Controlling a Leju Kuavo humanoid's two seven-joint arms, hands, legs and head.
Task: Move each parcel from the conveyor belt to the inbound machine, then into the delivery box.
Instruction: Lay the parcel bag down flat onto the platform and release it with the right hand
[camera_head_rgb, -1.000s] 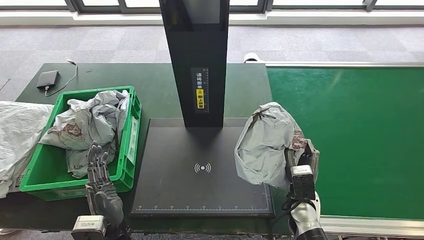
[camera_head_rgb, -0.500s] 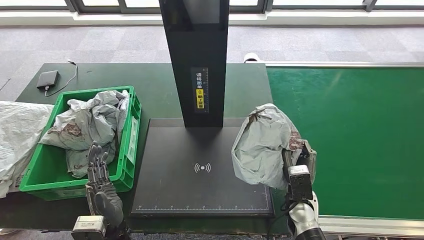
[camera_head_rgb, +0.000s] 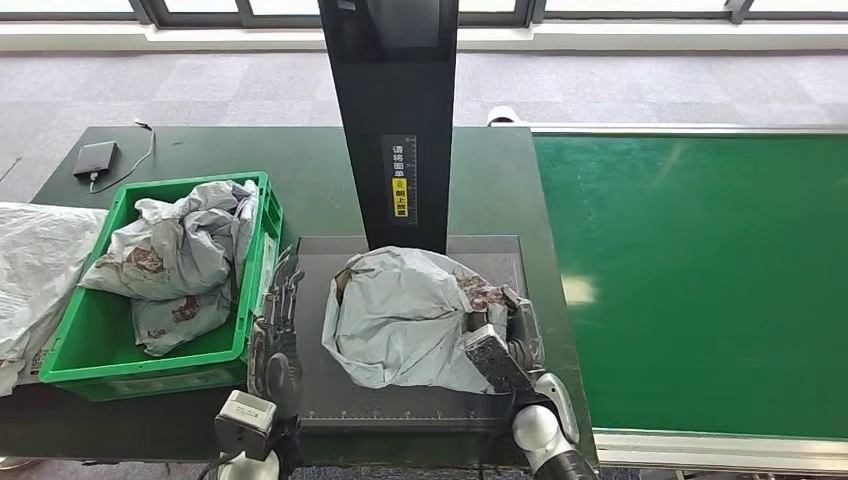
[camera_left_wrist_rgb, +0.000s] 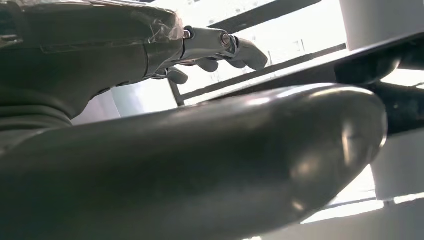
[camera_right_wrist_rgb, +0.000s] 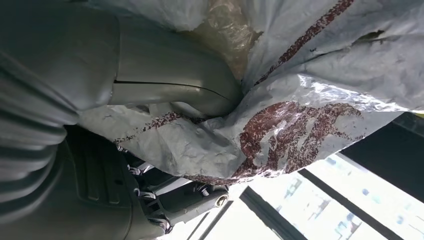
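One parcel, a crumpled grey poly bag with dark red print, is held over the flat black scanner plate at lower centre of the head view, gripped at its lower right by the right hand. The belt, right, carries nothing; several bags fill the green crate, left. The scan step appears under way; the transfer to the crate is left. The left hand stands beside the parcel.

Left wrist view: the left hand's fingers are spread, holding nothing.

Right wrist view: the thumb presses into glossy, wrinkled film.
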